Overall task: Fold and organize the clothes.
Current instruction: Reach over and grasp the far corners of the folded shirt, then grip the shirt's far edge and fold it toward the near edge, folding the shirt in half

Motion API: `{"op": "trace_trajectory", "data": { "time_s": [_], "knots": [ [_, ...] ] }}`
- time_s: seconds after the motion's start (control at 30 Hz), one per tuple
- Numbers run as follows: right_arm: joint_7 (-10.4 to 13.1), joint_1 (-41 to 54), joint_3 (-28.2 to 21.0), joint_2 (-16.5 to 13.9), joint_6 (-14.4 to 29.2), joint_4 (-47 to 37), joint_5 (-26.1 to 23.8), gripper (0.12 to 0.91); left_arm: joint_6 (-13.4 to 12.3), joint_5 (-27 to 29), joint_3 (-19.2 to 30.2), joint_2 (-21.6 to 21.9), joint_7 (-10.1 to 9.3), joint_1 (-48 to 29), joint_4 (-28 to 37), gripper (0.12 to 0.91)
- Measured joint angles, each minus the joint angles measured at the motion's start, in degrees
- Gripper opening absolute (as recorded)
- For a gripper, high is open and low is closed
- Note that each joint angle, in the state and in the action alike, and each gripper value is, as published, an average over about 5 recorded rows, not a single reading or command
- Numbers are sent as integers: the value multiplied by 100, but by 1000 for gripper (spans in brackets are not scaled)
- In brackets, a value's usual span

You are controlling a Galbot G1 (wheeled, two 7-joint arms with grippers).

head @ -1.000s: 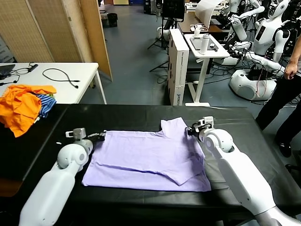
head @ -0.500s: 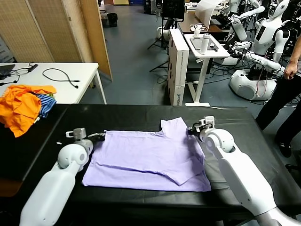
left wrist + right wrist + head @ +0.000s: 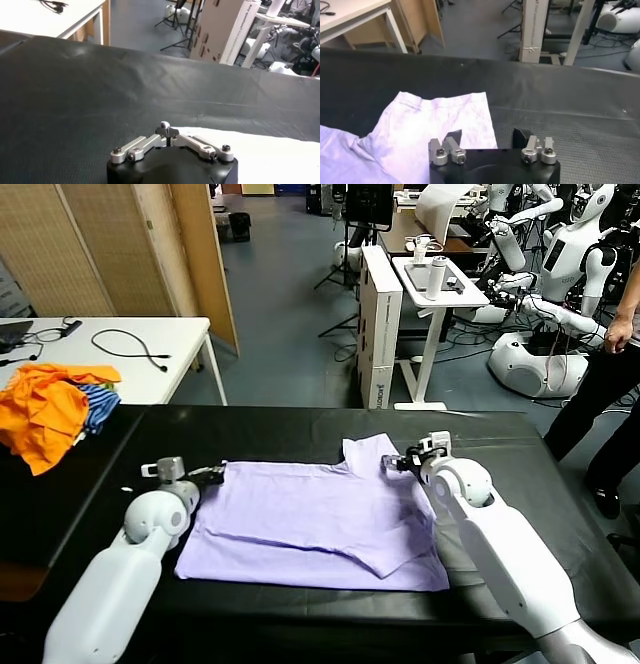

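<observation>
Where the head view looks down on it, black table point(image 3: 260, 429): fills the near field, both arms resting low on it
T-shirt point(image 3: 310, 519): pale lavender, spread flat mid-table; right part folded over with a slanted crease, one sleeve sticking out at 1 o'clock
T-shirt, wrist views: sleeve fabric point(image 3: 420, 130) lies just before the right claw; a pale edge point(image 3: 280, 160) lies beside the left claw
left gripper point(image 3: 210, 475): at the shirt's 10 o'clock corner, touching its edge
left claw state point(image 3: 167, 132): jaws closed together; cannot tell if any fabric is pinched
right gripper point(image 3: 395, 462): at 2 o'clock of the shirt, by the sleeve
right claw state point(image 3: 490, 145): jaws apart, gripping nothing, one finger over the sleeve edge
orange and striped heap point(image 3: 45, 409): far off at 10 o'clock, well apart from the shirt
white table point(image 3: 140, 349): behind the heap, black cable point(image 3: 130, 344) on it
</observation>
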Motion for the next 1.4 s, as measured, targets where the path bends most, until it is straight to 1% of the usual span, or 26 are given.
{"op": "trace_trajectory", "data": {
  "time_s": [0.07, 0.13, 0.17, 0.3, 0.43, 0.53, 0.67, 0.8, 1.0, 1.27, 1.4],
  "knots": [
    [-13, -9, -7, 2, 0, 9, 2, 203, 4, -3, 0, 5, 3, 0, -2, 151],
    [-23, -15, -12, 3, 0, 21, 4, 150, 8, -5, 0, 9, 6, 3, -8, 151],
    [-25, -17, -12, 2, 0, 27, 5, 142, 9, -6, 0, 11, 9, 4, -13, 151],
    [-27, -26, 24, -2, 43, 58, 16, 142, 12, -8, -6, 16, 21, 13, -34, 151],
    [-18, -74, 98, -16, 211, 145, 71, 142, 20, -15, -41, 14, 19, 32, -88, 151],
    [6, -138, 183, -54, 317, 272, 164, 142, 28, -31, -106, 18, 3, 79, -160, 151],
    [48, -251, 306, -144, 334, 488, 350, 142, 27, -67, -222, 78, -15, 196, -342, 151],
    [81, -411, 431, -270, 286, 782, 513, 142, 16, -101, -344, 158, -23, 371, -619, 151],
    [119, -699, 594, -441, 211, 1241, 604, 142, 2, -167, -530, 250, -63, 719, -1119, 151],
    [219, -1140, 829, -629, 35, 1886, 754, 142, -10, -348, -825, 411, -220, 1247, -1901, 151],
    [258, -1360, 931, -738, -14, 2247, 841, 142, 5, -424, -999, 514, -245, 1507, -2325, 151]
  ]
}}
